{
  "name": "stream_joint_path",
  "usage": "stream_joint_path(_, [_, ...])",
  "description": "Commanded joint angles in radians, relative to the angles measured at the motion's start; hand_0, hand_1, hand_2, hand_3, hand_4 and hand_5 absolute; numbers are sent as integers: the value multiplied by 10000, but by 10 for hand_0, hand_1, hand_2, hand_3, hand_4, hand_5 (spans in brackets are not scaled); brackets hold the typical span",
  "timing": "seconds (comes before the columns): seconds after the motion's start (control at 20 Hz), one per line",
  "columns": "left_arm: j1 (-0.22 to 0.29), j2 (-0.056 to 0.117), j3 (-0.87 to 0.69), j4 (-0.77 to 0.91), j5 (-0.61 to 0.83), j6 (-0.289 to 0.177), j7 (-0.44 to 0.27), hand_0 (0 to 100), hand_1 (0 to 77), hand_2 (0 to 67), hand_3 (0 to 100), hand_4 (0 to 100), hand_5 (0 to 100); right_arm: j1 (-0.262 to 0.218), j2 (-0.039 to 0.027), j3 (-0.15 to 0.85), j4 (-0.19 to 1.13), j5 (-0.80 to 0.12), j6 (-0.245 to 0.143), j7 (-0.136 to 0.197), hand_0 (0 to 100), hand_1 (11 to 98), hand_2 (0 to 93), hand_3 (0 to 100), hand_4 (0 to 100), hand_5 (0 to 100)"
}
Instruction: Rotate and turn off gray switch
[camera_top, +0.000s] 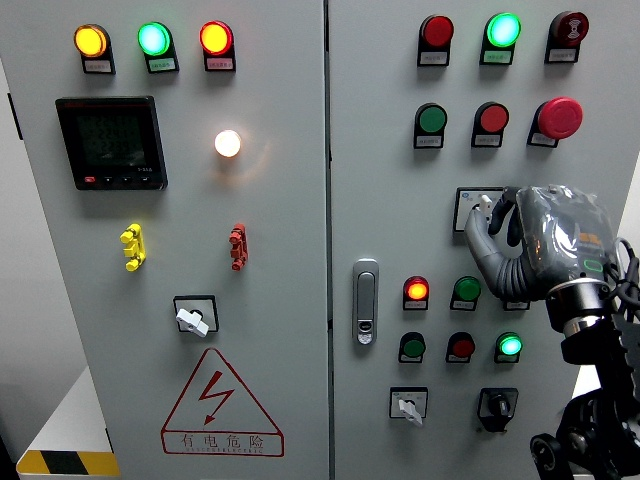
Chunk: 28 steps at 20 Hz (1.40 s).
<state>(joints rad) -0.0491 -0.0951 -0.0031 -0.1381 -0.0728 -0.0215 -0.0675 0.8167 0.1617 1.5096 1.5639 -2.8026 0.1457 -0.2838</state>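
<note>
The robot's right hand (545, 245) rises from the lower right corner on a black, jointed forearm and presses against the right-hand door of a gray control cabinet (300, 250), its gray-gloved back turned toward the camera. The fingers (485, 240) curl leftward and close around the gray switch (478, 208), which sits on a white square plate in the middle of that door and is mostly covered by the hand; only the plate's left part and a sliver of the knob show at the fingertips. Just below the hand, a lit red lamp (417, 291) glows beside a dark green button (466, 291), with another row of round buttons beneath them. Two smaller rotary switches (408, 405) sit at the bottom of the door, well below the hand. A silver door handle (366, 301) stands to the left of the lamps, near the seam between the doors. The left door carries a dark digital meter (110, 142) and a glowing white lamp (228, 143).
</note>
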Motion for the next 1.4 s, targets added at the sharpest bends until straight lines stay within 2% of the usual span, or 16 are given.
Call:
stream_joint_path(0.0, [0,-1,0,0,7,0,0,0,0,132,183,95,118,-36,9,14,38,15,-15,0,695,283,684,857,1000,946])
stream_joint_path(0.2, [0,15,0,0,-9,0,0,0,0,132,183,95,118,-159,9,14,421,107,-259,61,722,258,634,856,995,934])
stream_joint_path(0.35, [16,0,0,0,7,0,0,0,0,132,183,95,118,-358,9,45,758,168,-398,199,724,257,610,865,860,916])
stream_joint_path(0.5, [0,-1,0,0,-9,0,0,0,0,132,183,95,118,-664,-6,136,1249,153,-566,765,720,265,575,870,787,909])
stream_joint_path(0.6, [0,15,0,0,7,0,0,0,0,132,183,95,118,-834,-6,198,1495,153,-689,874,716,267,568,863,715,889])
stream_joint_path(0.8, [0,0,0,0,7,0,0,0,0,132,183,95,118,-1247,-6,275,2230,168,-705,890,695,293,549,756,640,843])
stream_joint_path(0.9, [0,-1,0,0,7,0,0,0,0,132,183,95,118,-1492,-6,260,2674,184,-720,890,686,303,507,705,567,802])
stream_joint_path(0.95, [0,15,0,0,7,0,0,0,0,132,183,95,118,-1570,-21,244,2783,199,-720,890,679,313,470,643,514,776])
stream_joint_path(1.0, [0,0,0,0,-9,0,0,0,0,132,183,95,118,-1601,-6,214,2891,229,-720,920,674,319,413,570,460,740])
stream_joint_path(1.05, [16,15,0,0,7,0,0,0,0,132,183,95,118,-1738,-21,198,3028,245,-781,981,670,321,393,542,427,712])
stream_joint_path(1.15, [0,-1,0,0,7,0,0,0,0,132,183,95,118,-2014,-21,183,3365,245,-797,1150,654,331,330,441,335,600])
stream_joint_path(1.35, [16,15,0,0,7,0,0,0,0,132,183,95,118,-2459,-21,167,3872,245,-812,1181,637,344,261,345,234,475])
